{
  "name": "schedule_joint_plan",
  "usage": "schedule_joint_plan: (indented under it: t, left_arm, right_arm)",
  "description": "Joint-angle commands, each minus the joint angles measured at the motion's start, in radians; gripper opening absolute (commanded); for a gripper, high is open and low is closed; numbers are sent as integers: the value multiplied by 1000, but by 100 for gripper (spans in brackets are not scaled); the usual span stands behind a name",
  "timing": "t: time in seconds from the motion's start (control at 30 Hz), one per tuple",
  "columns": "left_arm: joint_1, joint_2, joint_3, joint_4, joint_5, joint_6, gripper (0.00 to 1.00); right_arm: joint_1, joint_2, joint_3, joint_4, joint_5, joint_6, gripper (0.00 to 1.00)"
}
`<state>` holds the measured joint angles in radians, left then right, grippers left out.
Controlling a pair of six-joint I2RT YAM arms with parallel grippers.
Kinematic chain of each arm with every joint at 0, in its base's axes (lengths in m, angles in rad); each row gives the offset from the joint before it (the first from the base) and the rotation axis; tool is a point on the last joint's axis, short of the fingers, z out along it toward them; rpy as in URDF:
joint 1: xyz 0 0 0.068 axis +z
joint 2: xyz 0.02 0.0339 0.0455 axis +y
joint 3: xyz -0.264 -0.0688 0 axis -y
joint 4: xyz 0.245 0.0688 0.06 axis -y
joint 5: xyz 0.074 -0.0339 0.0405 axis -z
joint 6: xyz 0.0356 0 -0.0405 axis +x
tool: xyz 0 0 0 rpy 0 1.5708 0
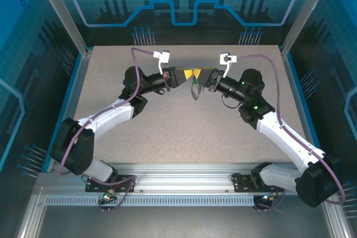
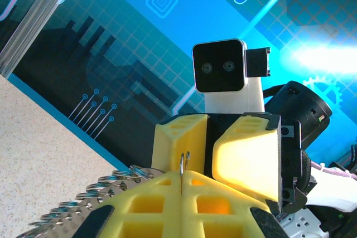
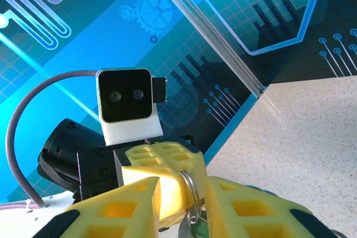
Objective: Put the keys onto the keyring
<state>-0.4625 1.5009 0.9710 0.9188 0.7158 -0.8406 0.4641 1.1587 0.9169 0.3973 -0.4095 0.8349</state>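
1. The left gripper (image 1: 187, 75) and the right gripper (image 1: 199, 75) meet tip to tip above the rear middle of the table (image 1: 184, 137). They are nearer the back wall (image 1: 184, 9) than the near-edge rail (image 1: 184, 185).
2. In the left wrist view, the left gripper's (image 2: 181, 181) yellow fingers are pressed together. The thin wire of the keyring (image 2: 184, 163) rises from the seam between them, so they are clamped on it.
3. A row of small metal rings on a flat strip trails off to the left of those fingers, over the speckled tabletop.
4. The right gripper's fingers (image 3: 117, 210) stand apart, with the keyring (image 3: 191, 185) upright in the gap. It cannot be told whether either pad touches it.
5. A scrap of green, the key (image 3: 199, 230), shows just below the ring, low in that same gap. How it is held is hidden.
6. From above, the ring's dark loop (image 1: 194, 90) hangs just beneath the two fingertips, apart from the table surface.
7. Each gripper faces the other's wrist camera (image 2: 219, 66) at close range, so there is little room between the two tool heads.
8. Speckled tabletop spreads to the left, to the right and toward the near rail. The side walls and the corner post (image 3: 206, 34) are well apart from both grippers.
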Motion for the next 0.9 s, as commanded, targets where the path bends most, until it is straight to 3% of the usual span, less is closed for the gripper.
schedule_joint_plan:
  t: [0.0,0.23,0.47,0.67,0.83,0.87]
  left_arm:
    - [1,1,-4,54,13,-13,0]
    - [1,4,-3,55,14,-12,0]
    - [2,6,-6,58,14,-14,0]
    - [1,7,-7,55,15,-14,0]
    - [8,9,-1,24,16,-6,0]
    - [16,7,0,20,19,-6,8]
  right_arm:
    - [13,2,-5,44,-17,1,26]
    - [13,1,-15,50,-16,2,16]
    - [13,14,-13,62,-26,6,14]
    - [13,24,-9,71,-35,6,0]
    - [4,25,-3,42,-33,-14,0]
    - [-3,25,-1,31,-37,-23,0]
